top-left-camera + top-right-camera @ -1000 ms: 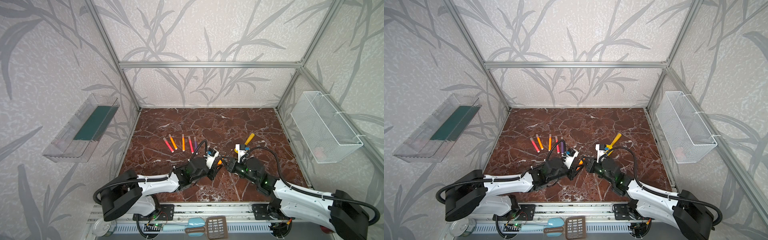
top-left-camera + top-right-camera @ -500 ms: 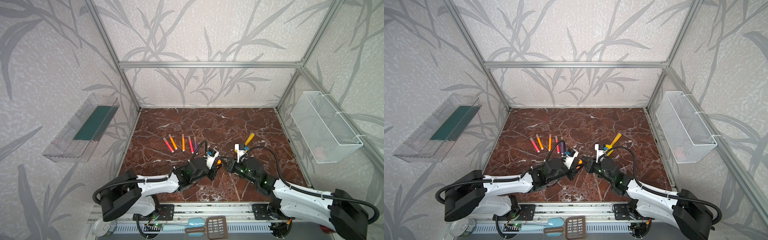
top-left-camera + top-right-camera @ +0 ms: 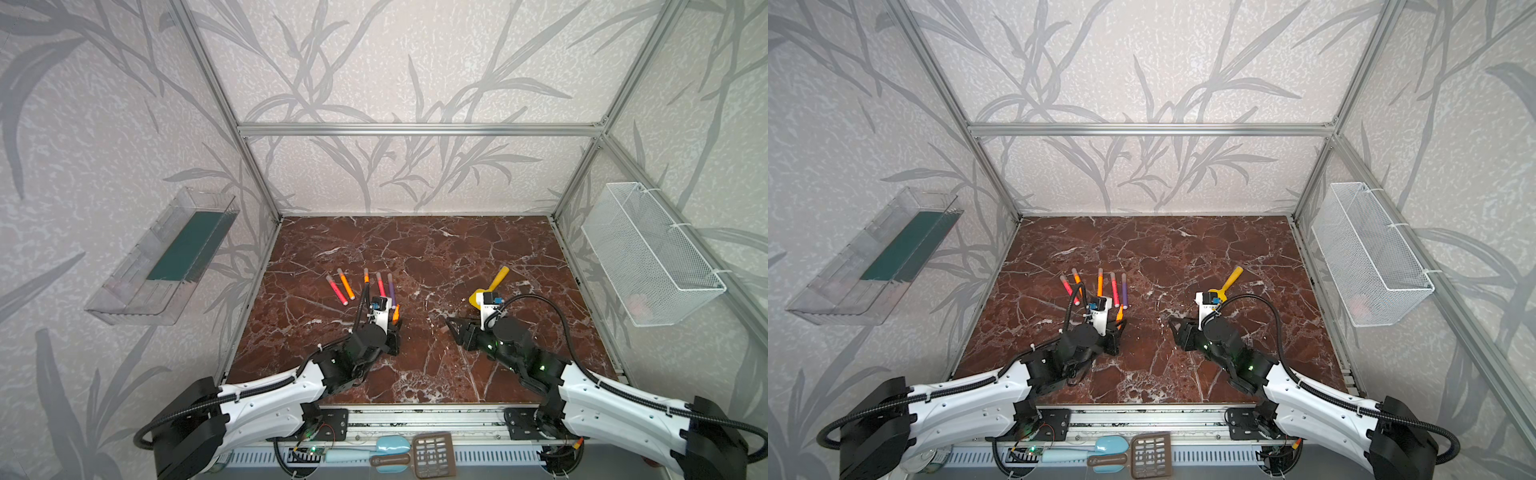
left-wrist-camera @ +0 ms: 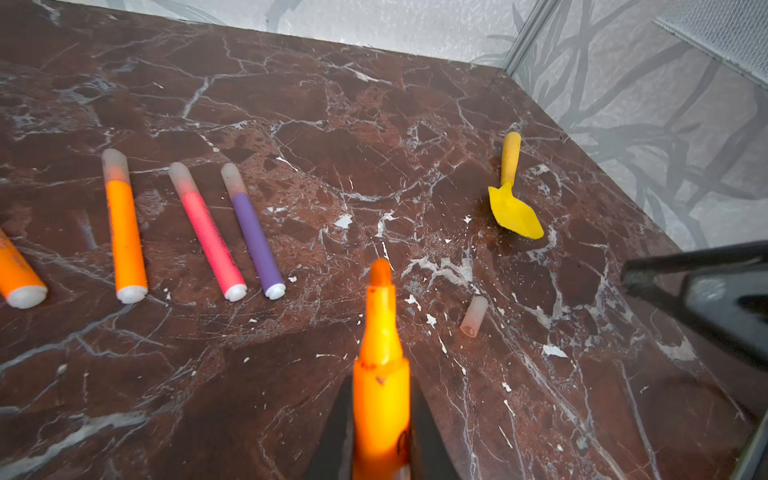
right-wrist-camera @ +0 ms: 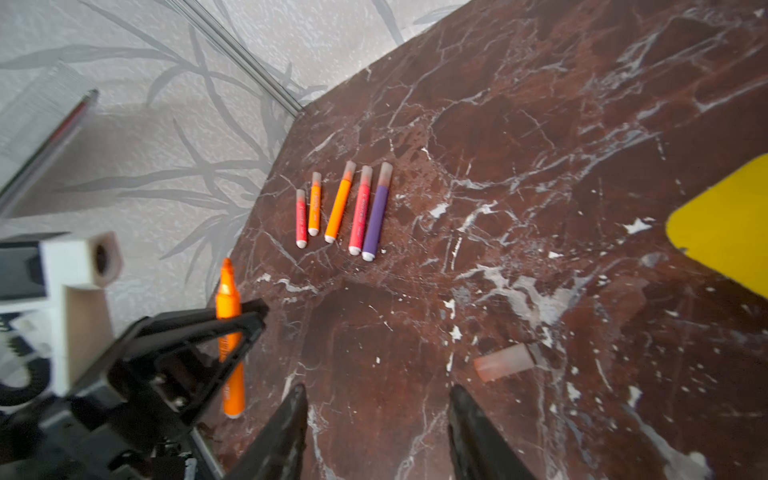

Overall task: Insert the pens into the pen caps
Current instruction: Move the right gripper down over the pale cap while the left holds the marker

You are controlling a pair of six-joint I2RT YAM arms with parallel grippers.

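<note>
Orange pen (image 4: 380,324), uncapped, is being clamped between left gripper (image 4: 380,397) jaws; right gripper (image 5: 376,397), at its 3 o'clock in both top views, is being held moderately parted, empty, near a loose pen cap (image 5: 503,362).

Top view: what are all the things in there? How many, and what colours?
table: one, red-brown marble, underneath everything
capped pens: five, two orange, two red-pink, one purple, row left of middle
uncapped pen: one, orange, in the left gripper
pen cap: one, pale pinkish, loose between the grippers
spatula: one, yellow, right of the middle
tray: one, clear, left wall
basket: one, white wire, right wall
kitchen tools: blue and brown, count unclear, front rail
left gripper: one, black, shut on the uncapped pen
right gripper: one, black, open, empty
</note>
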